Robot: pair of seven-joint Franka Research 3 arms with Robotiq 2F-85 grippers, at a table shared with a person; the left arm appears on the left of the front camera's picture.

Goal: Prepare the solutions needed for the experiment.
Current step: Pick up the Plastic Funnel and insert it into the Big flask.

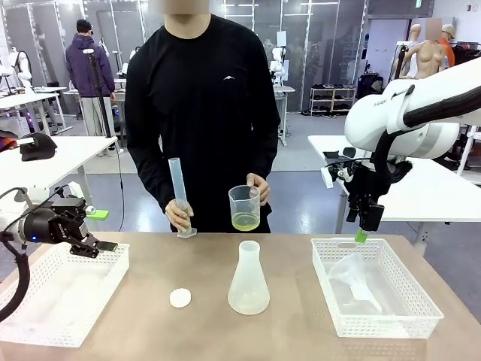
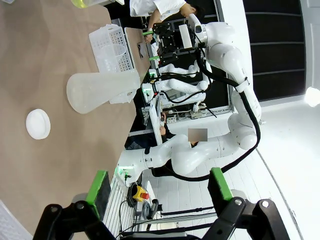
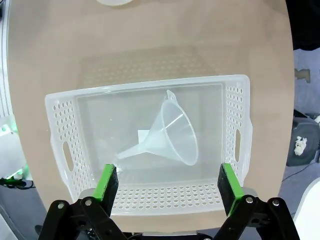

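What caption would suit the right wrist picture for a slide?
Open right gripper hovers above a white basket holding a clear funnel.

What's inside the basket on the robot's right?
A clear funnel lies on its side in the white basket, nothing else visible. The right gripper's green pads hide two patches of the near wall.

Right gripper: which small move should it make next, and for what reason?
Probably it should go straight down toward the funnel. The right gripper hangs open above the white basket, where the funnel lies on its side, free. The conical flask on the table has no funnel in its neck, and the person holds the beaker of yellow-green solution.
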